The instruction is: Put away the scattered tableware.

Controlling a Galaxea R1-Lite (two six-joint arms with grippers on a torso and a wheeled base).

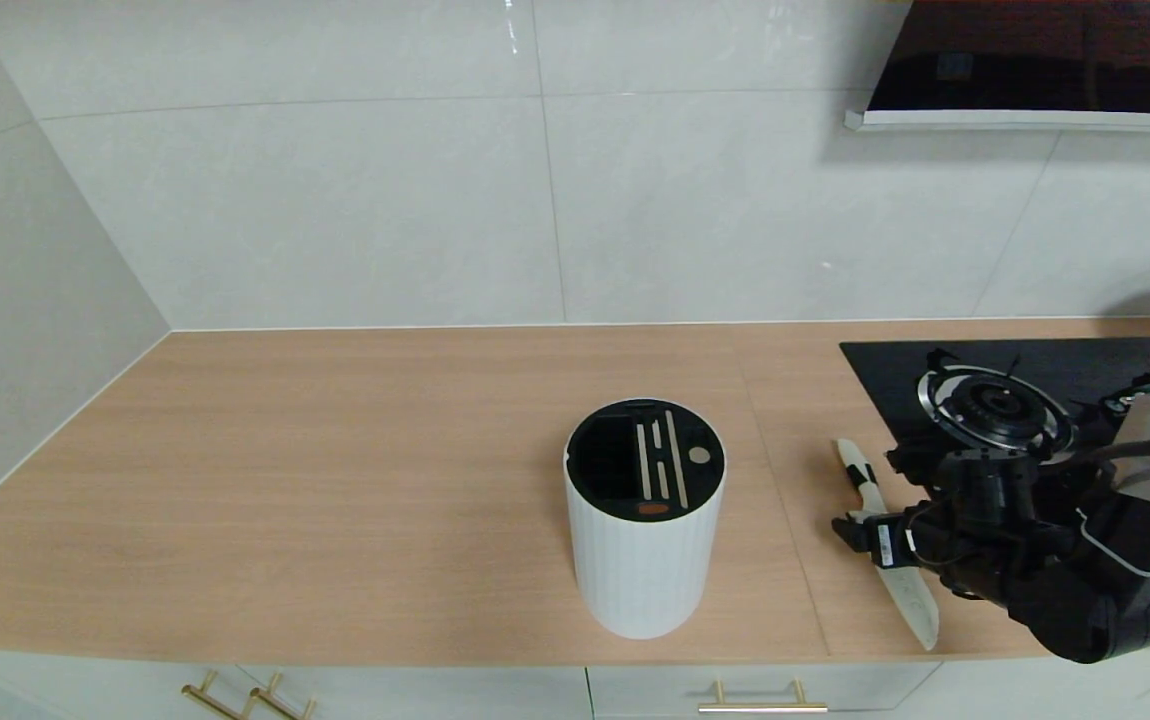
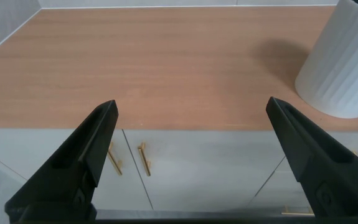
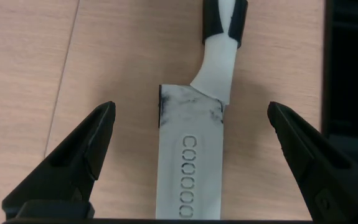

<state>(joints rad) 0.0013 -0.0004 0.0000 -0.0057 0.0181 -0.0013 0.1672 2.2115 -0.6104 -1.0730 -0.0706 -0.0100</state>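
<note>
Currently the knife lies flat on the wooden counter, well right of the white ribbed holder and just beside the black hob. Its white blade points toward the counter's front edge, with the tip close to that edge. Its white-and-black handle points toward the back wall.

The right end effector hangs over the knife with its two fingers spread wide. In the right wrist view, one finger stands on each side of the blade, near where the blade meets the handle, and neither touches it. It appears to sit low over the counter, though its height is hard to judge.

The holder stands upright near the middle of the counter. Its black top has a large square opening, narrow slots beside that, and a small round hole.

The left end effector is open and holds nothing. It hangs at the counter's front edge, above the pale cabinet fronts with brass handles, and the holder stands apart from it.
</note>
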